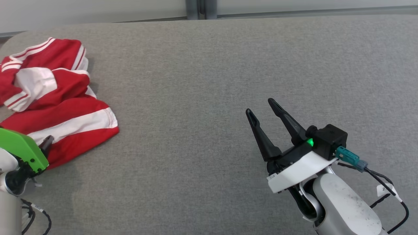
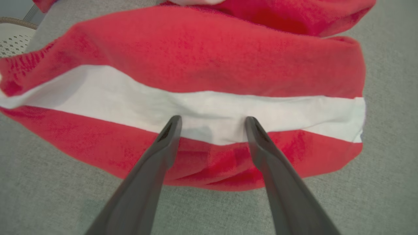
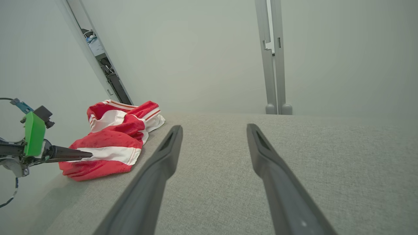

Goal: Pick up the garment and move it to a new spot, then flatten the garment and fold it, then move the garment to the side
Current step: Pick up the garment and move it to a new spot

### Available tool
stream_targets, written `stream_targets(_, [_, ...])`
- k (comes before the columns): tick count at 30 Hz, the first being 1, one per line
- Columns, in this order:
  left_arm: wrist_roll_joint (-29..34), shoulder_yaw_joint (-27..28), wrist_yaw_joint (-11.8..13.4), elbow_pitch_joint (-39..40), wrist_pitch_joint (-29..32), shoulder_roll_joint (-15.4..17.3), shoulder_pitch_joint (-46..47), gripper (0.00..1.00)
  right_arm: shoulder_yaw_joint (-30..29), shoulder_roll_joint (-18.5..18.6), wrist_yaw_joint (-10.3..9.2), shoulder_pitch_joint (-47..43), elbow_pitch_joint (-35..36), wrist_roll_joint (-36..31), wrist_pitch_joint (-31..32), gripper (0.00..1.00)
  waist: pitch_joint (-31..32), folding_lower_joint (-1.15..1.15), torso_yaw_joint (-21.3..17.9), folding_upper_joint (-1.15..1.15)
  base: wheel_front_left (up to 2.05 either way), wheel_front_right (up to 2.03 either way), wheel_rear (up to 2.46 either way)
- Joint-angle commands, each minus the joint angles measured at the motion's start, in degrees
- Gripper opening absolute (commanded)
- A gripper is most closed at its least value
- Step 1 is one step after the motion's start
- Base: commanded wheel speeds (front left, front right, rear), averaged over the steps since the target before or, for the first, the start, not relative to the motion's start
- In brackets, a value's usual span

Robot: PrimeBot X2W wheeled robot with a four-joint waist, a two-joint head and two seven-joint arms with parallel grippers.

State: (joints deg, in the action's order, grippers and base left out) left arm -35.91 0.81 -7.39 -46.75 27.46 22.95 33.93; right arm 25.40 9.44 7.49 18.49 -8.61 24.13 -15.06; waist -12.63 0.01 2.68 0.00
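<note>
The garment (image 1: 62,107) is a rumpled red jersey with white bands and red stripes, heaped at the far left of the grey table. My left gripper (image 2: 212,122) stands open just above its near edge, both fingertips over the white band (image 2: 209,111), with nothing between them. From the side, in the right wrist view, the left gripper (image 3: 86,154) reaches the garment (image 3: 114,140) at that same band. Over bare table at the right, my right gripper (image 1: 259,106) is open and holds nothing, well away from the cloth.
The grey fabric-covered table (image 1: 209,81) runs wide between the garment and the right arm. A pale wall with a grey post (image 3: 272,58) lies behind the far edge. A white perforated basket rim (image 2: 13,39) shows beyond the table's left corner.
</note>
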Motion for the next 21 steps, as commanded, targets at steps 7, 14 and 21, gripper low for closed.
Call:
stream_targets(7, [-2.4, -2.6, -0.1, -6.9, 1.2, 2.1, 0.6, 1.00, 0.5, 0.5, 0.00, 1.0, -0.4, 0.5, -0.2, 1.00, -2.4, -0.01, -5.6, 0.00, 0.00, 0.00, 0.00])
stream_targets(14, [-4.6, -6.2, -0.1, -8.4, 1.5, 2.9, 0.6, 0.00, 0.9, 0.6, 0.00, 0.4, -1.3, 0.6, -0.2, 1.00, -1.4, -0.01, -5.0, 0.00, 0.00, 0.00, 0.00])
stream_targets(21, [-5.3, -11.2, -0.1, -4.4, -0.3, 6.3, 1.7, 0.00, 0.9, -0.5, 0.00, -0.8, -2.0, 1.1, -0.2, 1.00, 1.8, -0.01, -3.7, 0.00, 0.00, 0.00, 0.00])
